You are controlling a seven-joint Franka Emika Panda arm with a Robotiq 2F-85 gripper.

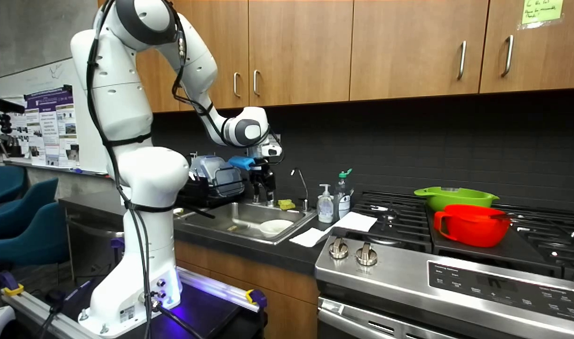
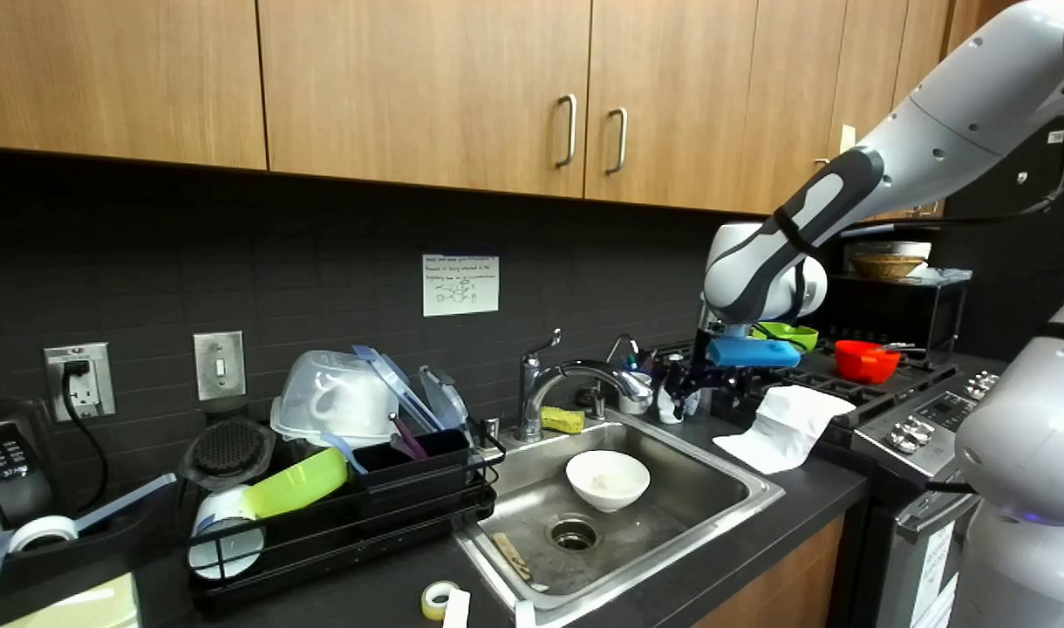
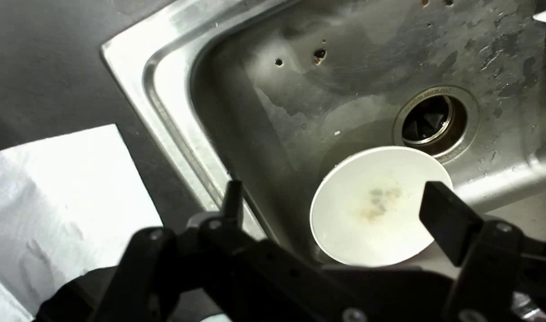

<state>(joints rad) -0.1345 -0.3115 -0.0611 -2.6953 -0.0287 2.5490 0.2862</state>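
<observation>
White bowl (image 3: pixel 380 214) in sink (image 3: pixel 170 82) | gripper (image 3: pixel 335 197) spread, empty, seemingly above sink's rim | any descent: slow, straight, clear of sink's side

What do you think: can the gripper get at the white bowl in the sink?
Probably yes: the gripper is open and empty, and in the wrist view nothing but the gripper itself overlaps the white bowl. The faucet might need avoiding.

Writing marks the green note (image 1: pixel 542 10), wall sign (image 2: pixel 460 285), poster (image 1: pixel 49 129) and drain ring (image 3: pixel 473 118), but I can read none.
</observation>
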